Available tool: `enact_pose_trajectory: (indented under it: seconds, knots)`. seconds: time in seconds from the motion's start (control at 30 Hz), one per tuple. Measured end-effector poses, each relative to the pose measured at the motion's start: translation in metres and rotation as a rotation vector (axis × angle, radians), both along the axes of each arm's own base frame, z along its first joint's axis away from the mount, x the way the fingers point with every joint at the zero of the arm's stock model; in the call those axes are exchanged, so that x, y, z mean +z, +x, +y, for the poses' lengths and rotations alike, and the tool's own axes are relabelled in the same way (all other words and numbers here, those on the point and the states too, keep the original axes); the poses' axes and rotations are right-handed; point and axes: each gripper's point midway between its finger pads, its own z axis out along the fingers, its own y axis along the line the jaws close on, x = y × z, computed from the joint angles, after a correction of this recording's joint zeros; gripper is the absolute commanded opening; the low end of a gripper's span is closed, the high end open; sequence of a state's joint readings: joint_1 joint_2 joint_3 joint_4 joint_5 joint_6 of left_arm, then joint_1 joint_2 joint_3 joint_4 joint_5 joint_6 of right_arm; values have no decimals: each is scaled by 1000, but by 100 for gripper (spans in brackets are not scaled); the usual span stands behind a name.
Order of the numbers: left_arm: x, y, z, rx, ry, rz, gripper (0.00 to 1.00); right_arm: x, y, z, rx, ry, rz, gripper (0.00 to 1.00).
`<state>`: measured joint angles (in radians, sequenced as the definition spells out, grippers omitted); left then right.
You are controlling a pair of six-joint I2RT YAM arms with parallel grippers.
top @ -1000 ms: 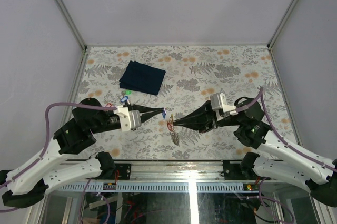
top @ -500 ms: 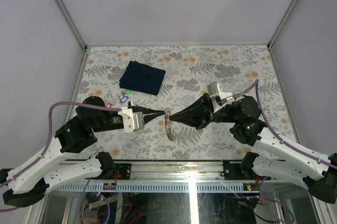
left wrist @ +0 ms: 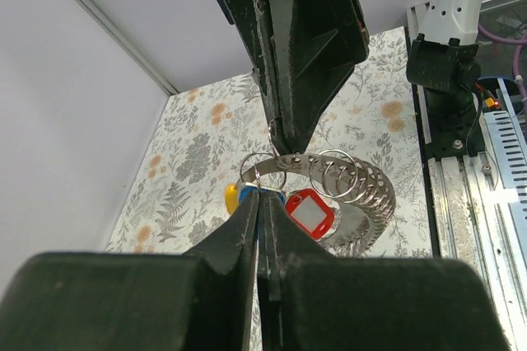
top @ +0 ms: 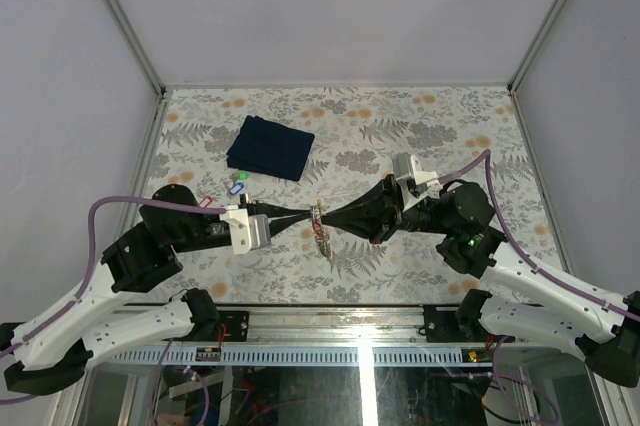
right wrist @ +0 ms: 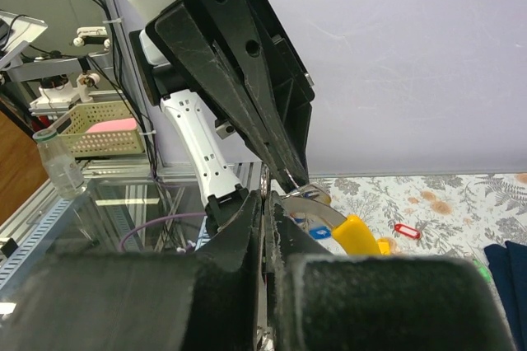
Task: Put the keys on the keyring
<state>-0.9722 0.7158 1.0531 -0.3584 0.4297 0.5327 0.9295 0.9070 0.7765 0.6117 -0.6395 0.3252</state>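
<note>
Over the middle of the table, the tips of my left gripper point(top: 313, 214) and right gripper point(top: 327, 218) meet. The keyring point(top: 321, 234), a grey metal loop, hangs between them. In the left wrist view the left gripper point(left wrist: 262, 196) is shut on a blue-tagged key point(left wrist: 273, 195) at the keyring point(left wrist: 362, 203), which carries a red-tagged key point(left wrist: 310, 212) and a yellow-tagged one point(left wrist: 233, 196). The right gripper point(right wrist: 265, 196) is shut on the keyring's band point(right wrist: 317, 215). Loose keys lie on the table: blue and green point(top: 237, 186), and red point(top: 206, 201).
A dark blue folded cloth point(top: 270, 147) lies at the back left of the flowered table. Grey walls with metal posts close in the back and sides. The rail point(top: 330, 321) carrying both arm bases runs along the near edge.
Over the last second the right gripper closed in on the left one, which hardly moved. The keyring now hangs between their tips. Hardly anything moved in the last half second.
</note>
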Motion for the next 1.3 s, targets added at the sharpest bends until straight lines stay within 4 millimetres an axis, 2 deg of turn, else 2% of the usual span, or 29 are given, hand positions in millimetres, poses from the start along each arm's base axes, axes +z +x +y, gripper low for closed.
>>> enact_pose_trajectory:
  seconds: [1.3]
  knots:
    - [3,-2,3,-3,-10,-11,0,-4,17,5,-72,0,48,0]
